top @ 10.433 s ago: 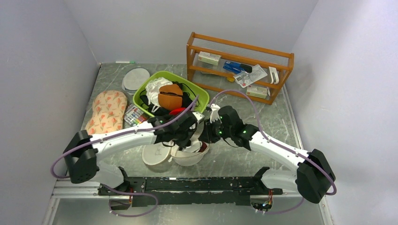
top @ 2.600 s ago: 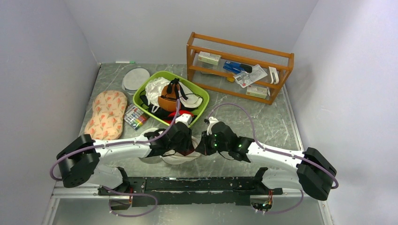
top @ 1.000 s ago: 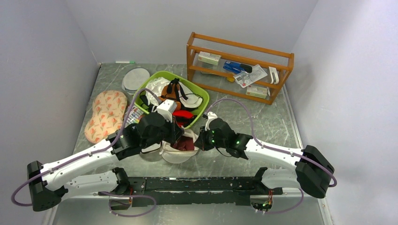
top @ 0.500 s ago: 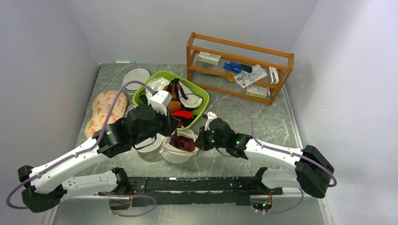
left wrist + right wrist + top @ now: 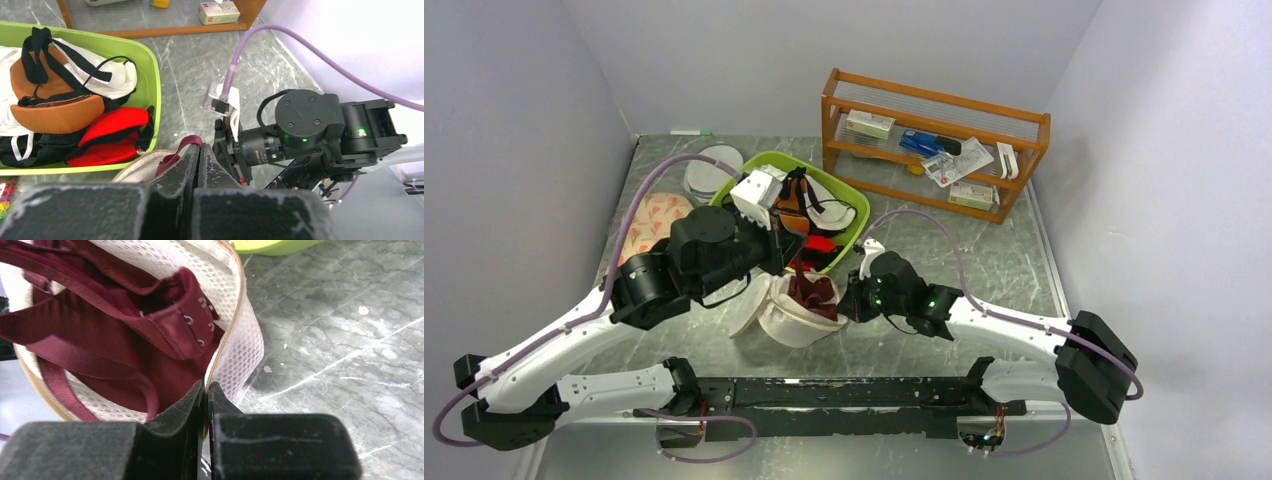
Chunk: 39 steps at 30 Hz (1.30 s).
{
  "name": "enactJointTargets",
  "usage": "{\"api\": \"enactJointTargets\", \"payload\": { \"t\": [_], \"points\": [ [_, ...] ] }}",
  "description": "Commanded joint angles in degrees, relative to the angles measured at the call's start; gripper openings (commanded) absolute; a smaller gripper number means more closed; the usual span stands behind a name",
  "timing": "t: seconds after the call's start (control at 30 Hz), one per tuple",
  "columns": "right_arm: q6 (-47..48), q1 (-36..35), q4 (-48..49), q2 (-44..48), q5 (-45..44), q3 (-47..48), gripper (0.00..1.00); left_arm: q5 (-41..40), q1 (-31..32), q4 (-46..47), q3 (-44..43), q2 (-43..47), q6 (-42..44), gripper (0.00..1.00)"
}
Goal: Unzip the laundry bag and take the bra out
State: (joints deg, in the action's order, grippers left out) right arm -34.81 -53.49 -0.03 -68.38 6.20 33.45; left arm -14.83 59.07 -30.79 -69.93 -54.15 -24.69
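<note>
The white mesh laundry bag (image 5: 786,318) lies open near the table's front, its lid (image 5: 746,310) flopped left. The maroon bra (image 5: 812,290) rises partly out of it. My left gripper (image 5: 782,262) is shut on a maroon bra strap (image 5: 186,145) and holds it above the bag (image 5: 140,167). My right gripper (image 5: 849,298) is shut on the bag's zippered mesh rim (image 5: 227,347) at its right side. In the right wrist view the bra (image 5: 115,330), with hook clasps, fills the open bag.
A green basket (image 5: 844,228) of clothes, with an orange-brown cup (image 5: 55,107) and a red garment (image 5: 107,137), stands just behind the bag. A wooden rack (image 5: 934,145) is at the back right. A floral pad (image 5: 646,225) and a white disc (image 5: 709,165) lie at the left.
My left gripper has risen with the bra strap, drawing the bra up out of the bag. The right gripper has stayed on the bag's rim.
</note>
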Motion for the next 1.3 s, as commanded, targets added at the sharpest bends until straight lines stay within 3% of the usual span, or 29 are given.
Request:
{"api": "enactJointTargets", "payload": {
  "t": [0.0, 0.3, 0.53, 0.67, 0.8, 1.0, 1.27],
  "points": [
    [1.6, -0.3, -0.8, 2.8, -1.5, 1.7, 0.07, 0.2, -0.3, 1.5, -1.5, -1.6, 1.5, 0.07],
    [0.2, -0.4, 4.8, 1.9, 0.1, 0.8, 0.11, 7.3, -0.2, 3.0, -2.5, -5.4, 0.9, 0.07],
    [3.1, -0.3, -0.1, 1.1, -0.3, 4.9, 0.11, 10.8, -0.2, 10.8, -1.0, -5.3, 1.0, 0.07],
    [2.6, -0.4, 0.3, 2.7, -1.7, 3.8, 0.11, 12.4, -0.2, 9.9, -6.7, -9.5, 3.6, 0.07],
    [1.6, -0.4, 0.9, 3.5, -3.4, 3.0, 0.11, 10.1, -0.2, 8.4, -10.8, -11.0, 6.6, 0.07],
    [2.3, -0.4, -1.7, 2.8, -4.4, 3.5, 0.11, 5.0, -0.2, 10.5, -9.2, -6.8, 6.9, 0.07],
    [2.6, -0.3, -1.7, 2.4, -5.3, 2.3, 0.11, 1.6, -0.1, 5.3, -13.9, -7.2, 7.9, 0.07]
  ]
}}
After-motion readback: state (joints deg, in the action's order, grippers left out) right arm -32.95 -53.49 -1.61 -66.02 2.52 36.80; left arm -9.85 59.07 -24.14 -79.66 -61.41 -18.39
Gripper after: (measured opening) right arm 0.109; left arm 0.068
